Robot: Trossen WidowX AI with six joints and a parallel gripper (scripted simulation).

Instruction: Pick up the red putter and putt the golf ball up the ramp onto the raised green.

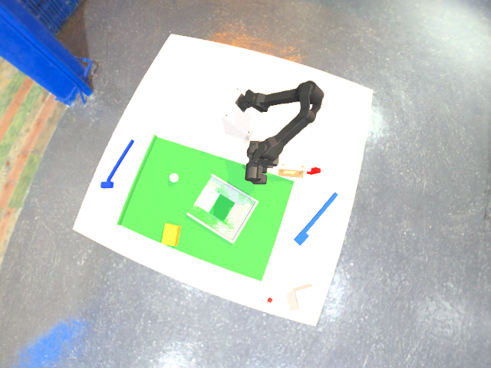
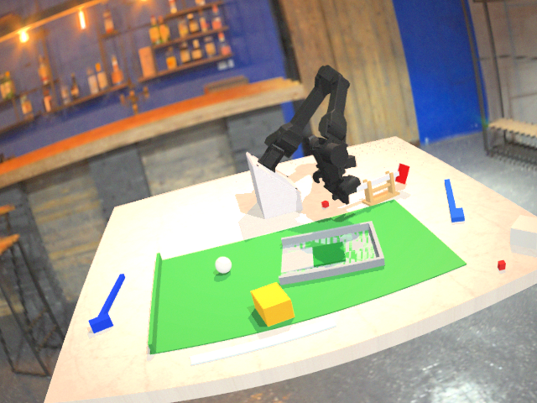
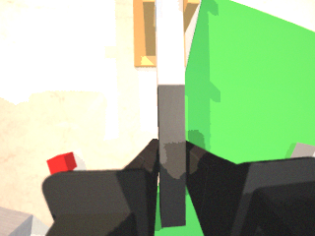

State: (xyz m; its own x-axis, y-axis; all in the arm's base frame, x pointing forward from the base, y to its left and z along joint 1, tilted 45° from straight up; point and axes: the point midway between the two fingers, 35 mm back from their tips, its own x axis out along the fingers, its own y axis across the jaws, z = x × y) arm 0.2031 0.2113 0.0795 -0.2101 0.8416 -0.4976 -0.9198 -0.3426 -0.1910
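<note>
Clamped now: gripper (image 3: 172, 172) pinching the dark grip of the red putter (image 3: 171, 147), shaft resting across the wooden rack (image 2: 380, 189). Best lifted straight off that rack, level, before swinging toward the golf ball (image 2: 222, 264), well left of it.

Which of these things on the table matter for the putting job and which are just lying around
Needed: red putter, its dark grip clamped in the gripper while still on the wooden stand; golf ball; raised green.

Lying about: two blue putters, yellow block, small red cubes.
</note>
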